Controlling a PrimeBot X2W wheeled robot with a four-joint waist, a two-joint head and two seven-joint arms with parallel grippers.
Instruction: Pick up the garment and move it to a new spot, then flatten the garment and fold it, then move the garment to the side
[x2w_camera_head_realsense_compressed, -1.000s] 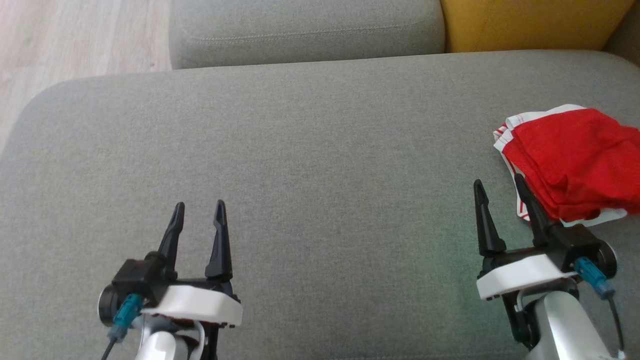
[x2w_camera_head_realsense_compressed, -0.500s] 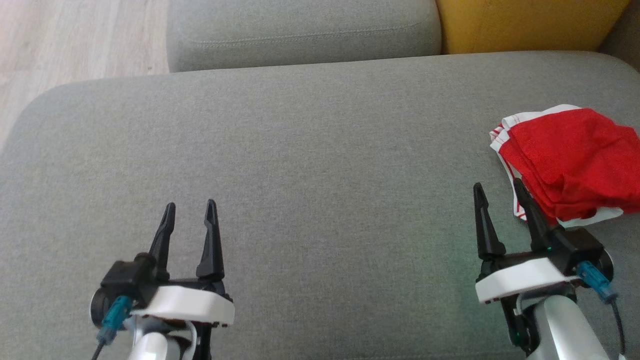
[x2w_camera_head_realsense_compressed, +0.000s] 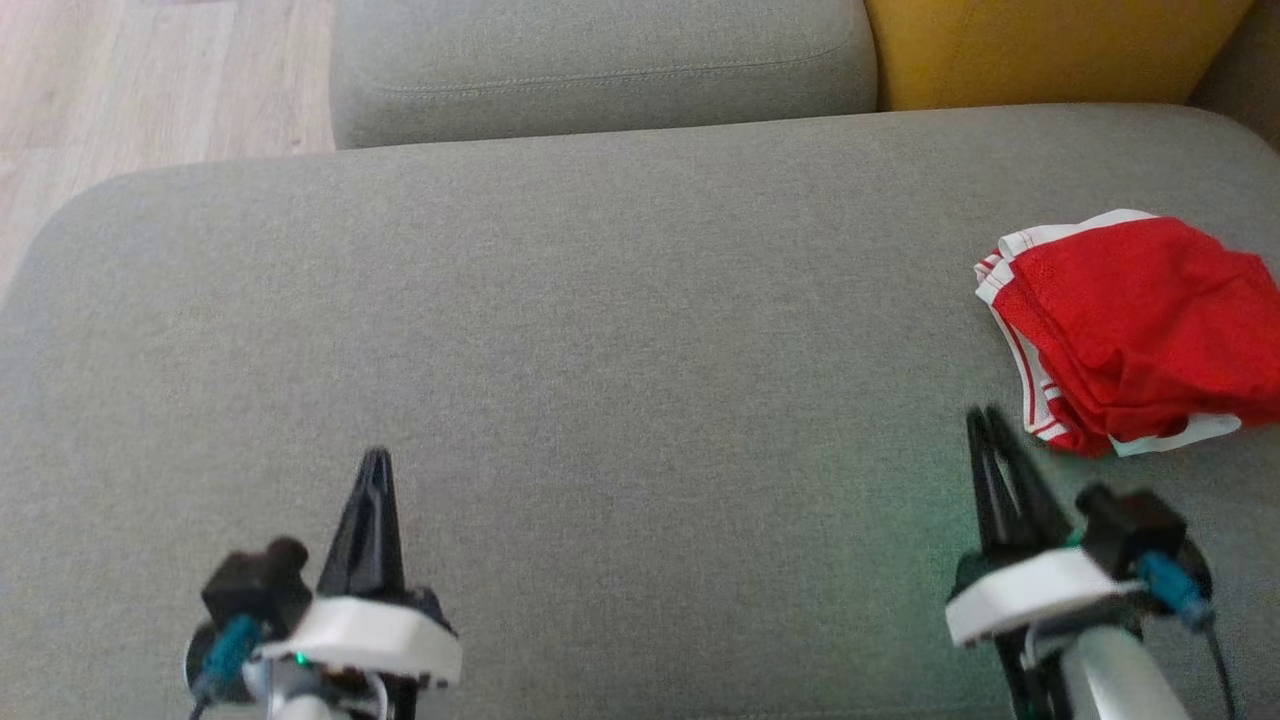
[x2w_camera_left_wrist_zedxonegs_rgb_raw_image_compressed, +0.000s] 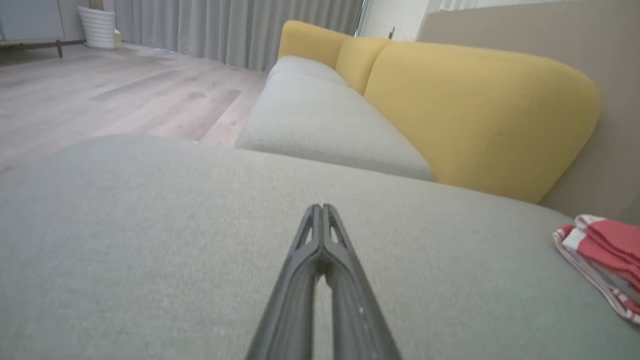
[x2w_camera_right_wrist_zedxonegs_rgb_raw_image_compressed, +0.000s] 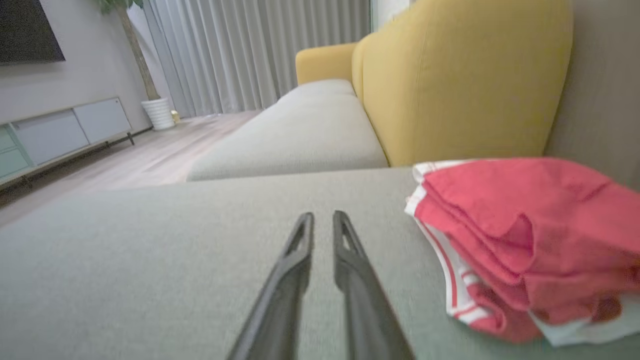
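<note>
Plainly, your left gripper (x2w_camera_head_realsense_compressed: 375, 458) was closed at inspection. In the head view its two dark fingers (x2w_camera_left_wrist_zedxonegs_rgb_raw_image_compressed: 297, 280) stood pressed into a single spike, and in the left wrist view they met at the tips with nothing between them. It sat at the lower left over the bare grey sofa seat (x2w_camera_head_realsense_compressed: 640, 330), well apart from the garment (x2w_camera_head_realsense_compressed: 1130, 330).

Your right gripper (x2w_camera_right_wrist_zedxonegs_rgb_raw_image_compressed: 322, 216) was not fully closed. The right wrist view showed a narrow gap running between its fingers, and nothing was held in that gap. In the head view this gripper was blurred, so you could not confirm the gap there. It stood at the lower right, its tips near the garment's left edge but apart from it.

The garment, red with white striped trim, lay in a bunched, loosely layered heap on the right side of the seat, close to the right edge of the head view. White edging showed along its left side and at its nearest corner. Neither gripper touched it.

Behind the seat you had a second grey cushion (x2w_camera_head_realsense_compressed: 600, 60), with a yellow backrest (x2w_camera_head_realsense_compressed: 1040, 50) to its right and wooden floor (x2w_camera_head_realsense_compressed: 150, 80) at the upper left. The right wrist view also took in grey curtains (x2w_camera_right_wrist_zedxonegs_rgb_raw_image_compressed: 250, 50), a white pot (x2w_camera_right_wrist_zedxonegs_rgb_raw_image_compressed: 160, 112) and a low cabinet (x2w_camera_right_wrist_zedxonegs_rgb_raw_image_compressed: 60, 132) along the wall
</note>
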